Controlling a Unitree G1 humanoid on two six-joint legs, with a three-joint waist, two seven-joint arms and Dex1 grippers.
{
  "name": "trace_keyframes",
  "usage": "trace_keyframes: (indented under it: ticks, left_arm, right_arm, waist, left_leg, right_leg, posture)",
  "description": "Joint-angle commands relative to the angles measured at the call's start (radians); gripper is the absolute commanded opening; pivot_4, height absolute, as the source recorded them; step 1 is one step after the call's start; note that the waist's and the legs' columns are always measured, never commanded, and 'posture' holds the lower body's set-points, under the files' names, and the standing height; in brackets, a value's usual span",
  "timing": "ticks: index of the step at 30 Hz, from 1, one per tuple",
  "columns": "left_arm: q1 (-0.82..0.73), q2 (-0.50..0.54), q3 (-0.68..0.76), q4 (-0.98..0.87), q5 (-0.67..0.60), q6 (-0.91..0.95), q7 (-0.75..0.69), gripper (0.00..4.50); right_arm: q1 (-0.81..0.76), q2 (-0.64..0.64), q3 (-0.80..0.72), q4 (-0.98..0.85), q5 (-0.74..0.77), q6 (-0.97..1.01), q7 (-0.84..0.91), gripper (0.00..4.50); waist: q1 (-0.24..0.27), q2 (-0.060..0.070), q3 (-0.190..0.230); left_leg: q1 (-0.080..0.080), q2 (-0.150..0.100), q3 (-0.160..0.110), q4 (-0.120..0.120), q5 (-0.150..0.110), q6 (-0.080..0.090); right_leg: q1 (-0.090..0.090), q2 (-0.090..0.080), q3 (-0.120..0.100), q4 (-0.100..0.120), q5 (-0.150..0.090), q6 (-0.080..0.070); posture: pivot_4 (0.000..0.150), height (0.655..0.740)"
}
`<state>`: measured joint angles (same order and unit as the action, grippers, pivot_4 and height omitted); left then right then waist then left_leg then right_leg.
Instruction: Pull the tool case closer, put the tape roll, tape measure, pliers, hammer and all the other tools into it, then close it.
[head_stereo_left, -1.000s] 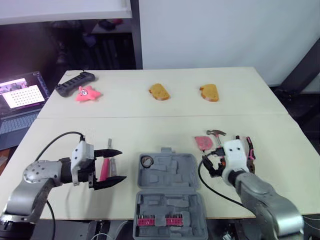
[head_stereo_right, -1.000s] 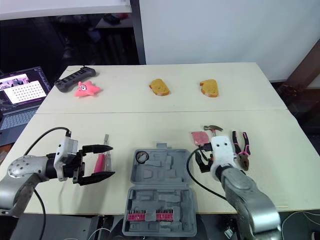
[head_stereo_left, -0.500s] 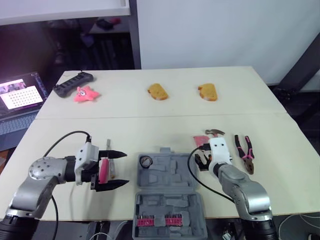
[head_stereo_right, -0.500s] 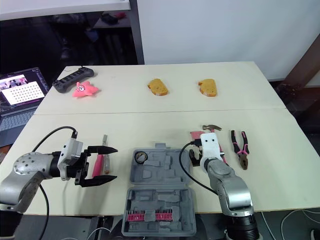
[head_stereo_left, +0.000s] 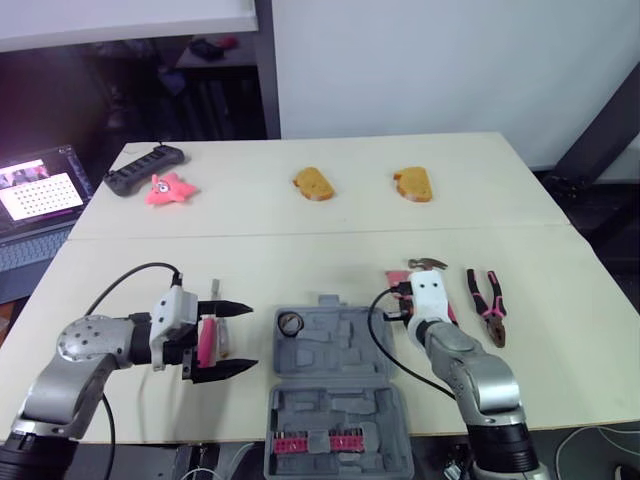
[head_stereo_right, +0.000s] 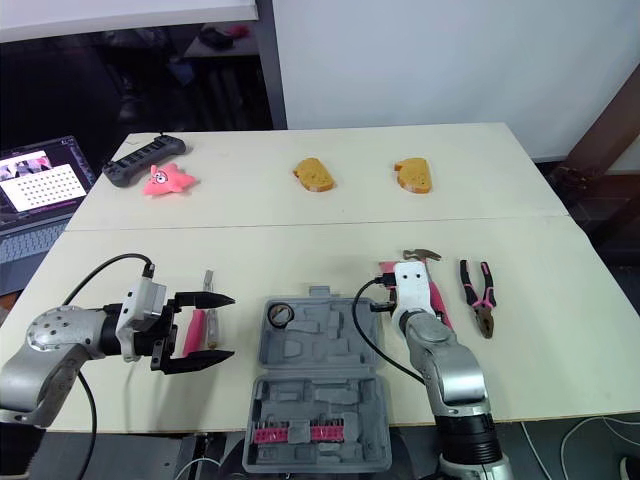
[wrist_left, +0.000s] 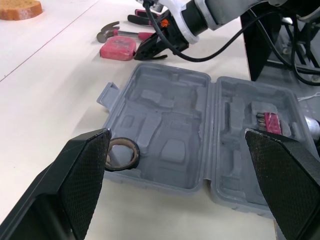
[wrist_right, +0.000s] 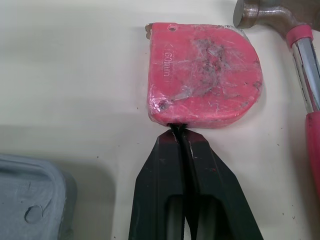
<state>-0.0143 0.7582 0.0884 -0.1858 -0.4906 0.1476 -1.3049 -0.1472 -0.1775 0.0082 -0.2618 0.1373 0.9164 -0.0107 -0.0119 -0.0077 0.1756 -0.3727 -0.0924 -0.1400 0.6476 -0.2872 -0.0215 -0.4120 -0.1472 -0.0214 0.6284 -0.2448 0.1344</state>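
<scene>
**Right gripper** (wrist_right: 178, 131): jaws together, holding the tape measure's strap. Their tips sit against the straight edge of the pink tape measure (wrist_right: 205, 75), apparently touching it.

**Left gripper** (head_stereo_left: 232, 337): jaws wide apart, nothing held. A pink-handled tool (head_stereo_left: 208, 338) lies on the tabletop between them, its long axis running from the far edge to the near edge.

**Tape measure**: lies flat on the tabletop, straight ahead of the right jaws and just beyond the far right corner of the tool case (head_stereo_left: 335, 345). Its rounded side is turned to the right, toward the hammer. The hammer (wrist_right: 300, 30) lies just beside it on the right, handle running back toward the near edge. The pliers (head_stereo_left: 487, 305) are further right again, apart from both.

**Tool case**: open and lying flat at the middle of the near edge of the tabletop. The tape roll (head_stereo_left: 292, 322) sits in the far left corner of the tray. A pink bit strip (head_stereo_left: 320, 442) is in the half nearest the robot.

**Assessment**: the case appears already drawn in and the roll stowed. The tape measure looks to be the item in hand, and the right arm is by far the nearer to it. The deciding relation is that the measure lies dead ahead of jaws that are shut. They have already closed on its strap and can draw it along without parting. Advancing as they stand would likely push it toward the far edge. The case lies to the left of the measure for the transfer.
</scene>
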Motion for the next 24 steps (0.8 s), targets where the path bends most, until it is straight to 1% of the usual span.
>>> trace_keyframes:
  ticks: [1, 6, 10, 13, 17, 19, 24]
  left_arm:
    - [-0.009, 0.005, 0.000, -0.002, -0.003, -0.009, -0.003, 4.50]
    - [-0.026, -0.006, -0.026, 0.013, 0.002, -0.015, -0.009, 4.50]
    - [-0.042, -0.014, -0.049, 0.027, 0.005, -0.020, -0.017, 4.50]
    - [-0.051, -0.017, -0.059, 0.037, 0.006, -0.023, -0.024, 4.50]
    - [-0.071, -0.028, -0.085, 0.061, 0.012, -0.032, -0.040, 4.50]
    - [-0.078, -0.031, -0.091, 0.068, 0.013, -0.033, -0.047, 4.50]
    - [-0.090, -0.034, -0.101, 0.083, 0.016, -0.038, -0.061, 4.50]
  right_arm:
    - [0.061, -0.014, -0.017, -0.062, 0.000, 0.031, 0.019, 0.04]
    - [0.204, -0.055, -0.031, -0.240, 0.022, 0.052, 0.068, 0.04]
    - [0.365, -0.098, -0.006, -0.412, 0.042, 0.073, 0.118, 0.04]
    - [0.445, -0.107, -0.006, -0.489, 0.051, 0.096, 0.129, 0.04]
    - [0.635, -0.160, 0.056, -0.643, 0.076, 0.152, 0.166, 0.04]
    - [0.688, -0.169, 0.071, -0.687, 0.086, 0.177, 0.168, 0.04]
    - [0.783, -0.131, 0.061, -0.743, 0.095, 0.210, 0.143, 0.04]
  waist:
    - [0.002, 0.000, 0.000]
    - [0.004, 0.000, 0.000]
    - [0.002, 0.001, 0.000]
    - [0.000, 0.001, 0.000]
    - [0.014, 0.000, 0.000]
    - [0.028, 0.000, 0.000]
    - [0.023, 0.000, 0.000]
  left_leg:
    - [0.000, 0.000, 0.000, 0.000, 0.000, 0.000]
    - [0.000, 0.000, 0.000, 0.000, 0.000, 0.000]
    - [0.000, 0.000, 0.000, 0.000, 0.000, 0.000]
    - [0.000, 0.000, 0.000, 0.000, 0.000, 0.000]
    - [-0.001, 0.000, -0.001, -0.001, 0.000, 0.000]
    - [-0.001, 0.000, -0.003, -0.002, -0.001, 0.001]
    - [-0.001, -0.001, 0.000, -0.001, -0.001, 0.002]
  right_leg:
    - [0.000, 0.000, 0.000, 0.000, 0.000, 0.000]
    - [0.000, 0.000, 0.000, 0.000, 0.000, 0.000]
    - [0.000, 0.000, 0.000, 0.000, 0.000, 0.000]
    - [0.000, 0.000, 0.000, 0.000, 0.000, 0.000]
    - [0.000, 0.000, 0.000, 0.000, -0.001, 0.001]
    - [0.000, 0.000, -0.001, -0.001, -0.003, 0.001]
    - [0.000, -0.002, 0.000, -0.002, -0.004, 0.002]
  posture:
    - [0.150, 0.7400]
    - [0.150, 0.7400]
    - [0.150, 0.7400]
    - [0.150, 0.7400]
    - [0.150, 0.7400]
    - [0.150, 0.7400]
    - [0.150, 0.7400]
